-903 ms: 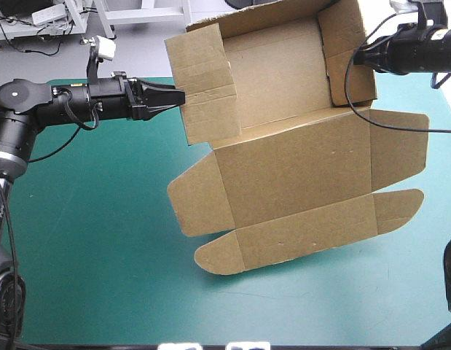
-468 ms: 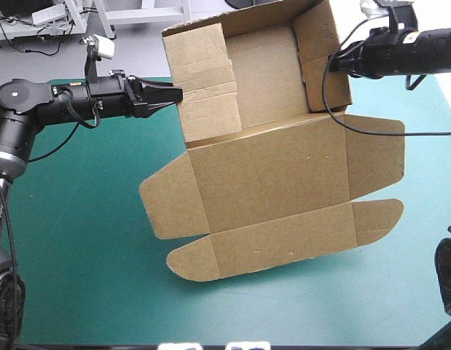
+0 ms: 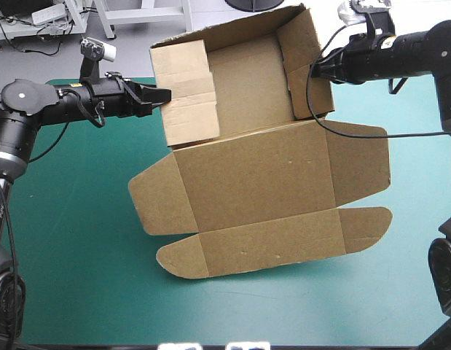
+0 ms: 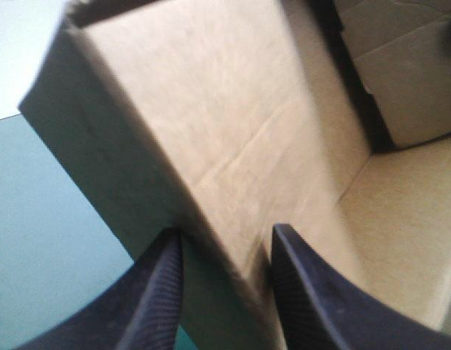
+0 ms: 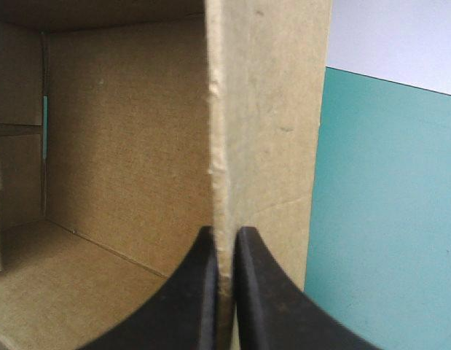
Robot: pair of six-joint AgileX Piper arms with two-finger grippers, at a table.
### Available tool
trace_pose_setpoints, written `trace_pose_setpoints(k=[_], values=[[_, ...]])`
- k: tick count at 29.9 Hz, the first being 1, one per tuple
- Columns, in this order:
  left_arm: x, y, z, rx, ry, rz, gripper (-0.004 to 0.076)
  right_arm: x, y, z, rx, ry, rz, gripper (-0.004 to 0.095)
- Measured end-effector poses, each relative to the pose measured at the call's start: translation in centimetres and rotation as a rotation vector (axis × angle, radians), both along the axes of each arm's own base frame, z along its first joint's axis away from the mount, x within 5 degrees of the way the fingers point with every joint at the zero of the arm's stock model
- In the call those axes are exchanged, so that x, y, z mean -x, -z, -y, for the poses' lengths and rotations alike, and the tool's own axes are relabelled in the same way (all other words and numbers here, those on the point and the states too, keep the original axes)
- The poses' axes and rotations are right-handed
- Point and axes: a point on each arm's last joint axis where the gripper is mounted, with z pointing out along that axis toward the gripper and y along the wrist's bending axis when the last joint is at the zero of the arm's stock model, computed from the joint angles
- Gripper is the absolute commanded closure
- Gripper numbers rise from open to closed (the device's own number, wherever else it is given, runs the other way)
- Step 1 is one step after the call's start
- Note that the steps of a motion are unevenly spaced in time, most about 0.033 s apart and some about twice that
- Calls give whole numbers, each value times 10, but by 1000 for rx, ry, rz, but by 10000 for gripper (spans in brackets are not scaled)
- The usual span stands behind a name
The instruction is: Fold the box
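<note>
Box (image 3: pixel 258 186), walls raised, spans both arms: left gripper (image 3: pixel 167 95) straddles its left wall, right gripper (image 3: pixel 313 71) clamps its right.

Black fingers (image 4: pixel 312 292) clamp the box (image 4: pixel 210 124) (its side wall).

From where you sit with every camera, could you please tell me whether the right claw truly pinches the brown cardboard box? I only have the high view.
Observer: Yes. The right wrist view shows the right claw all but shut, a raised wall's edge of the brown cardboard box between its black fingers.
Operator: Thank you. And the left claw?
Observer: The left claw straddles the opposite wall, which looks folded double, and its fingers stand wider apart, not yet closed on it.
Operator: Are the inner corners tight?
Observer: Not quite: a narrow slit at one inner corner lets the teal-green cover show through.
</note>
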Motion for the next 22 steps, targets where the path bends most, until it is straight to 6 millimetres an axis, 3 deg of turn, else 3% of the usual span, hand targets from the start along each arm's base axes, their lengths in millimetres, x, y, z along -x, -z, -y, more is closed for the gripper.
trace_pose_setpoints(k=[9,11,14,15,22], values=[[-12,12,-7,-21,-113,-79,447,5,0,-23,-7,-59,-10,927],[-15,15,-7,-12,-125,-98,496,6,0,-25,-15,-60,-16,927],[-21,22,-8,4,-151,-143,697,7,0,-27,-34,-66,-23,927],[-22,23,-9,9,-159,-153,727,7,0,-27,-38,-66,-25,927],[-26,27,-10,17,-180,-181,729,6,1,-26,-46,-32,-50,927]])
